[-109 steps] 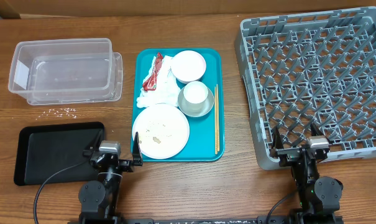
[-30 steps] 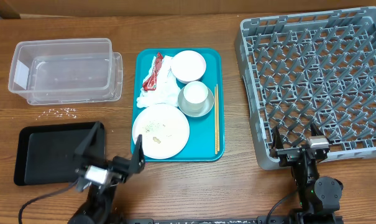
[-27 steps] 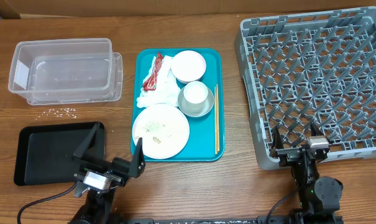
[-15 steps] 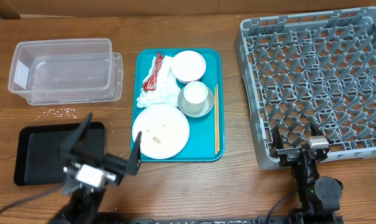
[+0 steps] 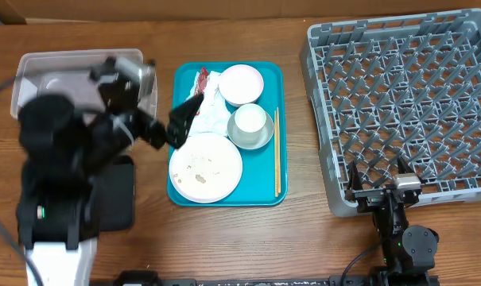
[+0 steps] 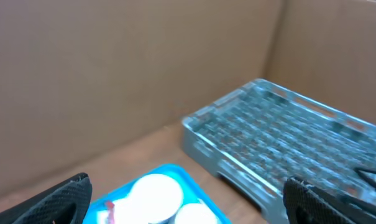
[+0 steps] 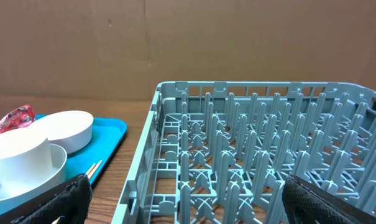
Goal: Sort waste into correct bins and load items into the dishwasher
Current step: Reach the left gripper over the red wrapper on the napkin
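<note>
On the teal tray [image 5: 265, 189] lie a round white plate [image 5: 205, 165] with crumbs, a pale pink bowl [image 5: 241, 83], a white cup [image 5: 250, 119] inside a grey metal bowl [image 5: 261, 138], chopsticks [image 5: 277, 151], and crumpled napkins [image 5: 214, 117] with a red scrap [image 5: 199, 94]. My left gripper [image 5: 145, 95] is open, raised high and blurred, left of the tray. Its arm hides much of the clear tub [image 5: 73, 57] and the black tray [image 5: 122, 191]. The loose rice grains are hidden. My right gripper [image 5: 379, 187] is open and empty at the front edge of the grey dish rack [image 5: 399, 103].
The left wrist view shows the open gripper [image 6: 191, 208] above the pink bowl [image 6: 153, 193], with the rack [image 6: 287, 137] beyond. The right wrist view shows the open gripper [image 7: 191, 202], the rack [image 7: 256, 149], the bowl [image 7: 66, 127] and the chopsticks [image 7: 91, 168]. Cardboard walls stand behind.
My left arm has risen from the table's front edge and swung back over the black tray and clear tub, its gripper still open. The right arm has not moved.
</note>
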You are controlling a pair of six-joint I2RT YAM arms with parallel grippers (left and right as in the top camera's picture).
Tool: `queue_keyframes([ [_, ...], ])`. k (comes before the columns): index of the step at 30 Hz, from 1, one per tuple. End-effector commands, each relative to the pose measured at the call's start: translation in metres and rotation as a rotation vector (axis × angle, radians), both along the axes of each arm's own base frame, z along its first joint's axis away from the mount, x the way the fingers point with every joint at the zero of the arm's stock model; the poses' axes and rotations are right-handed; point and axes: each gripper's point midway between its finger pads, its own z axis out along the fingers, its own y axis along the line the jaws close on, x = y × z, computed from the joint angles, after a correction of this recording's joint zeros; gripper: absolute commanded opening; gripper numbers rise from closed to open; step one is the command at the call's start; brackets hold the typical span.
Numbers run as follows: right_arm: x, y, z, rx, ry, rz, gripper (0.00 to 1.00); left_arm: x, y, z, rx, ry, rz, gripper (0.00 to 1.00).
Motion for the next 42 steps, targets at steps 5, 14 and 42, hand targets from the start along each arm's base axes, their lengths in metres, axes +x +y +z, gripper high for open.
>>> queue_keyframes([
  [5,0.0,-0.001,-0.001,0.0,-0.008,-0.01,1.0,0.016,-0.031,0.0,-0.072,0.094,-0.251,1.0],
  [14,0.0,-0.001,-0.001,0.0,-0.008,-0.01,1.0,0.074,0.004,-0.038,0.145,0.39,0.125,1.0],
  [42,0.0,-0.001,-0.001,0.0,-0.008,-0.01,1.0,0.168,0.014,-0.239,0.454,0.827,0.448,0.91],
])
